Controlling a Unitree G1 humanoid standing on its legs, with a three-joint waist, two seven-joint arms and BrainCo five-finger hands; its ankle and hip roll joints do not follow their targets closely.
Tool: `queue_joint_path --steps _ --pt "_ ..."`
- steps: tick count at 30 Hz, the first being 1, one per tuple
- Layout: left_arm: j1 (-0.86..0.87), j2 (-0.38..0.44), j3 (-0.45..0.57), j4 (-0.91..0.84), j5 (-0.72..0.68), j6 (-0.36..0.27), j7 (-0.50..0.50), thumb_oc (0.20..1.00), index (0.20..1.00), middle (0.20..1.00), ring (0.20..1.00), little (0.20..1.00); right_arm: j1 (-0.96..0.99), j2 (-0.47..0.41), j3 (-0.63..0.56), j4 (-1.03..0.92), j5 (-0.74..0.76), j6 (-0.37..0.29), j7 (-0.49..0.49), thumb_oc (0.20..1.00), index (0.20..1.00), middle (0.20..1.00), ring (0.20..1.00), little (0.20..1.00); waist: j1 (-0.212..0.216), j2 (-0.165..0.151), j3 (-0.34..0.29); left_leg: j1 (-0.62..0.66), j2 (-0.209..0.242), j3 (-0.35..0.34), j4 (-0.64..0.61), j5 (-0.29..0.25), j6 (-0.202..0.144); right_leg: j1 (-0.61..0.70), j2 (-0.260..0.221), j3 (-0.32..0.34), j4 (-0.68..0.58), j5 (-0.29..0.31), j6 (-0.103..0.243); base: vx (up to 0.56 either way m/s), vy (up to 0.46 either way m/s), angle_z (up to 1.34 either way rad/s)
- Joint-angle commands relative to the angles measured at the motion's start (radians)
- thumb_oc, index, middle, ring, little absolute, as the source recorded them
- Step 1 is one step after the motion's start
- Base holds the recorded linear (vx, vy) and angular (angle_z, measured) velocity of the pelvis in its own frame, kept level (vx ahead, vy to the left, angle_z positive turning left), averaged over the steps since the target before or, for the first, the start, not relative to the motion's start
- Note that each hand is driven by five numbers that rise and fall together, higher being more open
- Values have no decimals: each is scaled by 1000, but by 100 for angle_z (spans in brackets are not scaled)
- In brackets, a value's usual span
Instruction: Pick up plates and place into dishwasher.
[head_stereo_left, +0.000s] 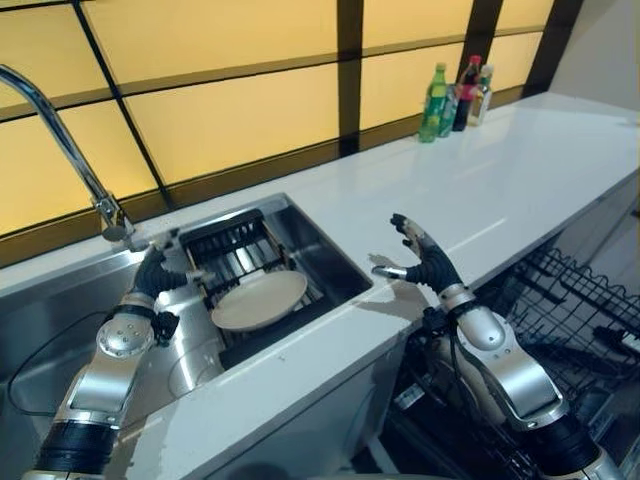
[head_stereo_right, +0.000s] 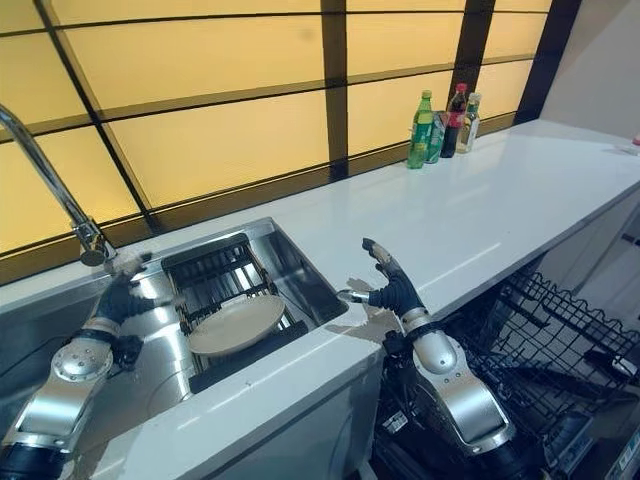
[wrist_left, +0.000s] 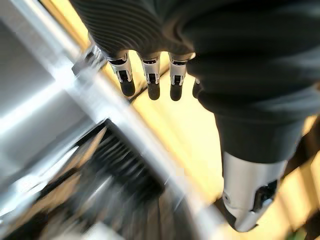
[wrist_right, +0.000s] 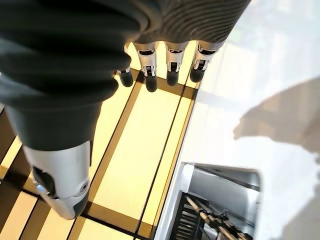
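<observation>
The right hand (head_stereo_left: 425, 262) hovers above the front edge of the white counter (head_stereo_left: 520, 170), palm toward the sink, fingers spread and straight, thumb jutting sideways, holding nothing. The left hand (head_stereo_left: 155, 272) is raised over the steel sink (head_stereo_left: 60, 320) just below the tap (head_stereo_left: 60, 150), fingers relaxed and extended, empty. A single round pale plate (head_stereo_left: 259, 299) lies nearly flat, slightly tilted, face up on the dark ribbed rack (head_stereo_left: 235, 250) in the sink basin, between the two hands and touching neither. Below the counter at right, the open dishwasher's dark wire basket (head_stereo_left: 570, 310) stands pulled out. Bottles (head_stereo_left: 455, 97) cluster at the far counter edge by the window.
</observation>
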Motion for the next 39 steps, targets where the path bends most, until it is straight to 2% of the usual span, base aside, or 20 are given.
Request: queue_joint_path --steps 1,4,9,13,19,24,27,32,39 --pt "-39 163 -69 31 207 -42 -165 1000 1000 1000 1000 1000 -31 -73 -14 -51 25 -76 -18 1000 1000 1000 1000 1000 -22 0 -22 -69 -43 72 -17 98 20 68 0 9 57 -110 22 20 69 1" --pt "-71 233 -106 22 183 -62 -226 1000 1000 1000 1000 1000 -45 -110 7 -27 47 -86 -49 1000 1000 1000 1000 1000 -28 5 -17 -69 -47 78 -16 95 19 66 -3 13 56 -109 24 23 42 1" --pt "-70 264 -100 13 200 -129 -240 1000 1000 1000 1000 1000 -9 -127 -5 -19 51 -104 -59 1000 1000 1000 1000 1000 -29 7 -20 -73 -48 84 -13 92 20 61 -4 9 55 -110 26 6 6 0" --pt "-51 255 -102 -30 205 -145 -297 1000 1000 1000 1000 1000 10 -130 -10 -19 48 -101 -66 1000 1000 1000 1000 1000 -24 5 -18 -76 -50 80 -11 92 20 59 -5 4 57 -111 26 32 17 1" --pt "-35 243 -104 -20 192 -156 -277 1000 1000 1000 1000 1000 19 -138 -12 -16 58 -93 -75 1000 1000 1000 1000 1000 -25 3 -18 -73 -53 83 -13 89 21 58 -7 6 55 -110 29 38 19 1" --pt "-8 226 -115 -49 207 -187 -354 1000 1000 1000 1000 1000 42 -138 -18 -21 54 -81 -83 1000 1000 1000 1000 1000 -28 3 -13 -75 -50 86 -9 89 21 51 -8 8 63 -110 31 42 25 3" --pt "-10 219 -153 -59 218 -183 -381 1000 1000 1000 1000 1000 42 -157 -16 -15 66 -76 -89 1000 1000 1000 1000 1000 -37 5 -3 -71 -50 91 -8 87 21 49 -9 16 65 -109 31 48 49 2" --pt "6 222 -165 -65 208 -172 -371 1000 1000 1000 1000 1000 67 -167 -24 -17 70 -70 -86 1000 1000 1000 1000 1000 -49 7 4 -64 -50 102 -10 82 21 51 -12 30 56 -105 37 56 40 0" --pt "51 199 -152 -81 220 -189 -350 1000 1000 1000 1000 1000 117 -181 -56 -24 74 -77 -71 1000 1000 1000 1000 1000 -62 8 22 -60 -47 109 -9 81 21 48 -17 42 56 -101 41 44 33 1"
